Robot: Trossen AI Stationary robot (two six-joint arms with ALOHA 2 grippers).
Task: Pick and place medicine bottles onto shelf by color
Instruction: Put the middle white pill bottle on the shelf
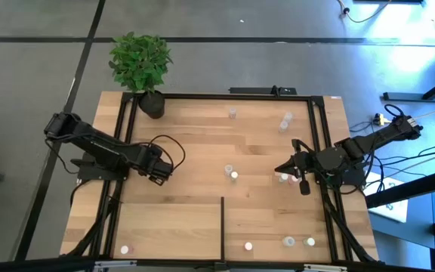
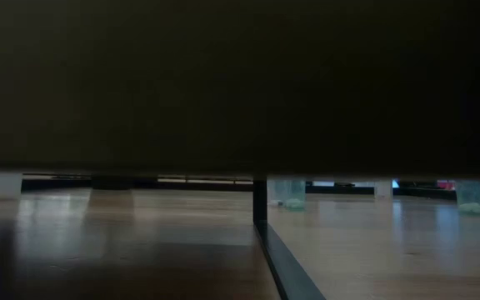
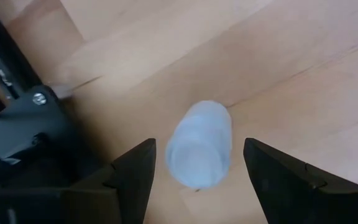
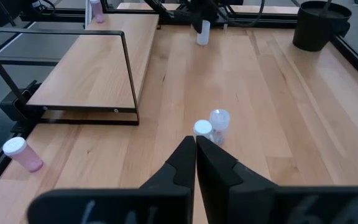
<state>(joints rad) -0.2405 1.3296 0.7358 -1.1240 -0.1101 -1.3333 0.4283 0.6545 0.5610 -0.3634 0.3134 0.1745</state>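
Medicine bottles [image 1: 232, 174]: roughly eleven visible.

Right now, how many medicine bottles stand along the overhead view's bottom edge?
4. One medicine bottle left of the divider bar; right of it a second, third, fourth. Others may be hidden.

No lettering, label, brand or number can be read anywhere; the bottles [image 1: 233, 175] look blank.

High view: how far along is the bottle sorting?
Not done yet: four bottles stand on the shelf, one left of its divider, three right. In hand: the left gripper, open, straddles one bottle. Left: other bottles on the tabletop; the right gripper is shut near two.
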